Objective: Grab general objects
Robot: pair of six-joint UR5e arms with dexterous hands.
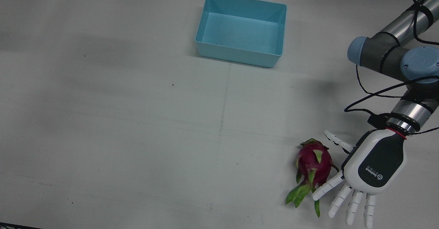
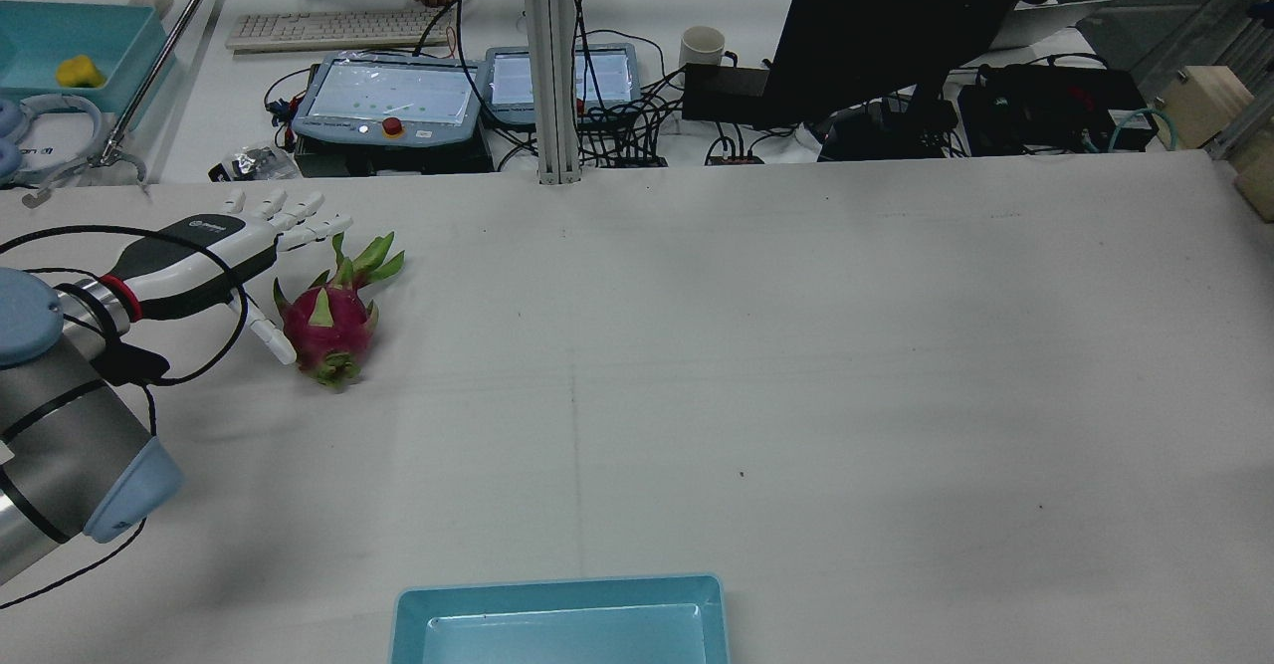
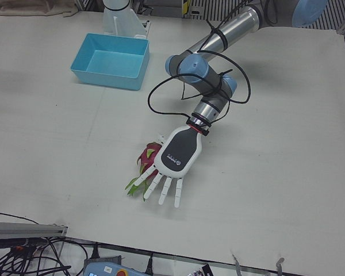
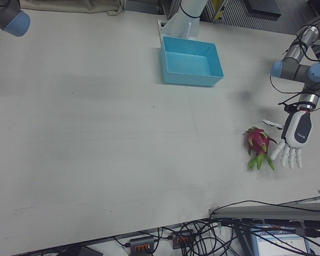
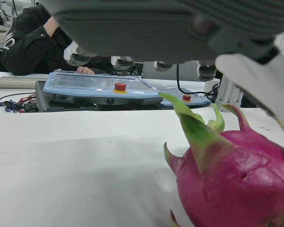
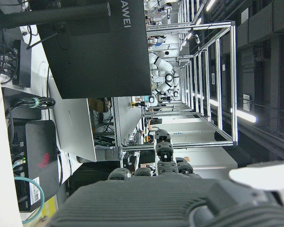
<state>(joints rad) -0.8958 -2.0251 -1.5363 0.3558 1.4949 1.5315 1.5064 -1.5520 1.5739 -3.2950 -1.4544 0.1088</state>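
My left hand (image 1: 374, 167), fingers spread wide, sits at three o'clock beside the magenta, green-leafed dragon fruit (image 1: 312, 164) (ungrasped); closing remains.

Left hand (image 1: 375, 167) low, palm down, fingers (image 1: 339, 198) spread, holding nothing.

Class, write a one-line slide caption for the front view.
Left hand, fingers spread, open beside a dragon fruit on the white table; empty blue bin beyond.
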